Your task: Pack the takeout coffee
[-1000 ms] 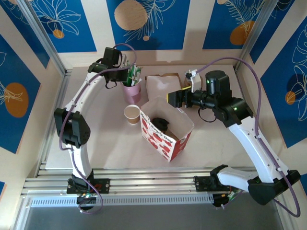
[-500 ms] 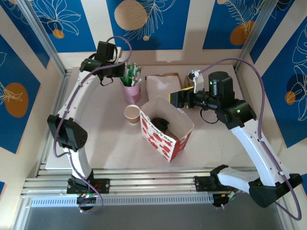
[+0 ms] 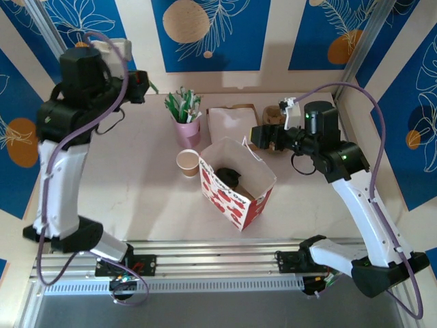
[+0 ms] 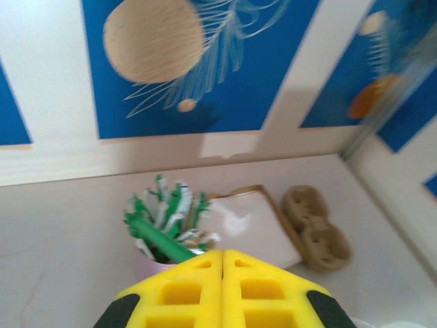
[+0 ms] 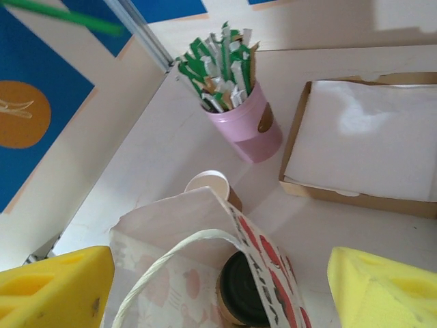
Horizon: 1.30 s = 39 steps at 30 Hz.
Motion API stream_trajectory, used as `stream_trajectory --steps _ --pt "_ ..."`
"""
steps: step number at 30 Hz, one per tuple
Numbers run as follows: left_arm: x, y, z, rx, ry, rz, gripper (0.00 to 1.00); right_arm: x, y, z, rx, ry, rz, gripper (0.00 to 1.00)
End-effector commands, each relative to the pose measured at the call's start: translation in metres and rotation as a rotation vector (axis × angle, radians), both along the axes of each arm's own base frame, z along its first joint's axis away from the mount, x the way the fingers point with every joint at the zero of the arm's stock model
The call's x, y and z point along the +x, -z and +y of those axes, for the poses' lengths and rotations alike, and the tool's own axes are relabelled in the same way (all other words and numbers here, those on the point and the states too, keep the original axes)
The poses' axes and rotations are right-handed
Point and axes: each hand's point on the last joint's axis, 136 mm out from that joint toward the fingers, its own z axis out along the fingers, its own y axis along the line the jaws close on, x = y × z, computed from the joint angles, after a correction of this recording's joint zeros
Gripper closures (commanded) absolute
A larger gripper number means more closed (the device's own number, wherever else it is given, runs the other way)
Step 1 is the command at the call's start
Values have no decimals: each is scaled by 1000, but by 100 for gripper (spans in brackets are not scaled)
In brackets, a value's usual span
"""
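- The cup [image 3: 188, 162] stands upright on the table [image 3: 136, 191] just left of the bag [image 3: 235, 198]. It has no lid and is not yet packed. It is kraft-brown paper with a white rolled rim and a pale inside.
- The bag is thin white paper with red prints, box-shaped, with a crumpled mouth and a pale twisted-cord handle [image 5: 179, 247]. It stands open, so things can go in from above.
- Down in the bag lies a flat round black lid [image 5: 244, 297] on something brown. What it covers I cannot tell.
- The right gripper [image 3: 258, 137] hovers at the bag's far edge, jaws spread wide and empty. It is probably heading for the moulded-pulp carrier behind the bag.
- The left gripper [image 4: 223, 273] is raised high, well left of the bag. Its yellow foam pads are pressed together on what looks like a thin green stick [image 4: 160, 240], of the kind standing in the pink cup [image 3: 189, 131].
- The pink cup is smooth and bristles with green-and-white sticks. It stands behind the bag's left corner, just beyond the kraft cup.
- Also behind the bag are a shallow brown tray [image 5: 341, 198] of white paper and a rough moulded-pulp carrier [image 4: 317, 231].
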Motion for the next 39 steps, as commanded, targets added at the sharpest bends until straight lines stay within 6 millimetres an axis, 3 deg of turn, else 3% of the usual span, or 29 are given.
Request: stream_trajectory --steps 1,7,10,13,21,28,34,39 --pt "-50 -6 -17 -76 145 38 100 1 0 -15 23 75 26 18" --pt "-118 -27 -47 -231 383 25 100 10 5 -34 53 154 65 18" --pt "-139 -38 -59 -276 458 31 100 12 6 -36 72 161 74 19" --pt "-148 -35 -76 -284 517 64 100 13 7 -38 80 170 75 19" --pt "-148 7 -126 -194 585 149 100 14 16 -45 87 191 95 18" --pt "-138 58 -162 -90 600 244 100 23 22 -45 99 197 127 19" --pt "-124 98 -186 -49 606 316 100 36 28 -39 106 190 153 19" --pt "-116 132 -194 23 597 372 100 52 39 -33 85 179 193 19"
